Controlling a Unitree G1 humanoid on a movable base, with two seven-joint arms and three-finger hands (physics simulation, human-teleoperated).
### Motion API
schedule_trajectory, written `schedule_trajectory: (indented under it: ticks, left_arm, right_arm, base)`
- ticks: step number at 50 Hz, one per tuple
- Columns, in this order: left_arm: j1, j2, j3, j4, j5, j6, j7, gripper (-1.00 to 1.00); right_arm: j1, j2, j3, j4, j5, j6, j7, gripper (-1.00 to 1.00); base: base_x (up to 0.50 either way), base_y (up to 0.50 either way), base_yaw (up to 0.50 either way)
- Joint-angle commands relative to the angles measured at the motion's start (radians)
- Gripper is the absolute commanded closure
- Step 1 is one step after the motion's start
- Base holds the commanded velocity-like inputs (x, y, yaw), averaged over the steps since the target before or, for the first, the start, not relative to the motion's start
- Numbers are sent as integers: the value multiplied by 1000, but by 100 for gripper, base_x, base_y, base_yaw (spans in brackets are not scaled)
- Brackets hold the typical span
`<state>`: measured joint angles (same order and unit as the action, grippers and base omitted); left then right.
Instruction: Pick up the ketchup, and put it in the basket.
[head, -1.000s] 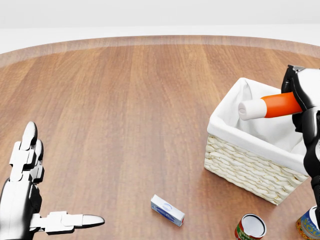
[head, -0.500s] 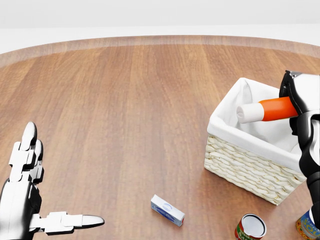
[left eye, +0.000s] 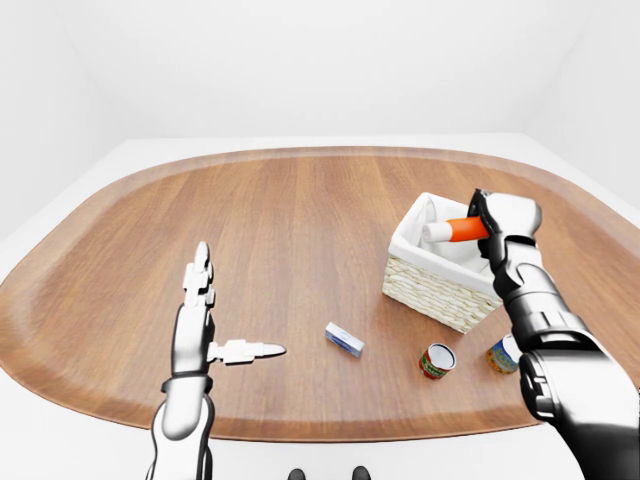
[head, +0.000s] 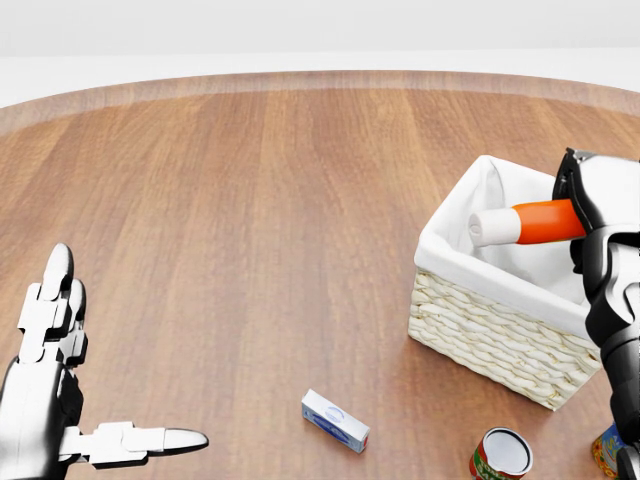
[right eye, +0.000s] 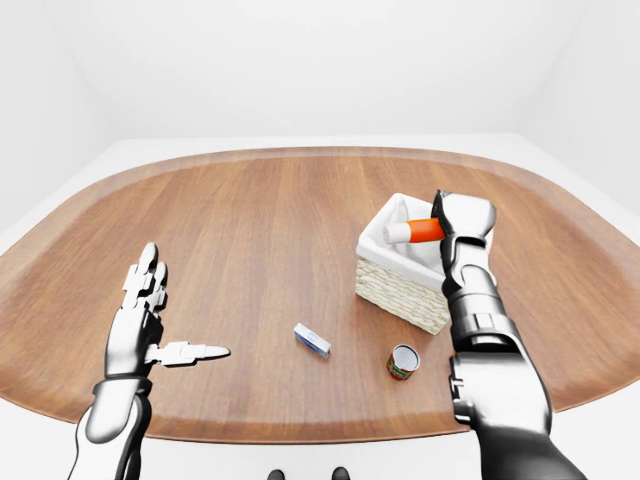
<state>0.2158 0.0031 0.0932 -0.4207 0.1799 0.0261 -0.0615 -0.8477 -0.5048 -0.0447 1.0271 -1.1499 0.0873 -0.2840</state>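
right hand (head: 590, 215) closed around the orange ketchup bottle with white cap (head: 522, 224), gripping its orange end; bottle lies roughly horizontal, cap pointing to view left, held over the opening of the woven wicker basket with white cloth liner (head: 500, 335). cannot tell if the bottle touches the liner

left hand (head: 55, 395) low at view left, above the round brown wooden table (head: 250, 220), fingers close together and straight, thumb sticking out to view right, holding nothing

also on the table: small blue-and-white box (head: 335, 421) lying flat, below and left of the basket; red-and-green can with white top (head: 501, 453) near the bottom edge, just below the basket; 1 more can with a blue-and-yellow label (left eye: 503, 354) to its right, partly hidden by the right arm

white floor and walls around the table
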Motion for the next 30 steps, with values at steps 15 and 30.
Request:
schedule_trajectory:
  ticks: [15,30]
  left_arm:
    - [-3,2,-8,15,9,-10,9,-100]
    - [-5,2,-8,20,10,-13,11,-100]
  right_arm:
    - [-111,-20,23,169,67,0,-85,100]
    - [-125,-20,30,250,95,0,-134,100]
  base:
    - [0,0,0]
    - [0,0,0]
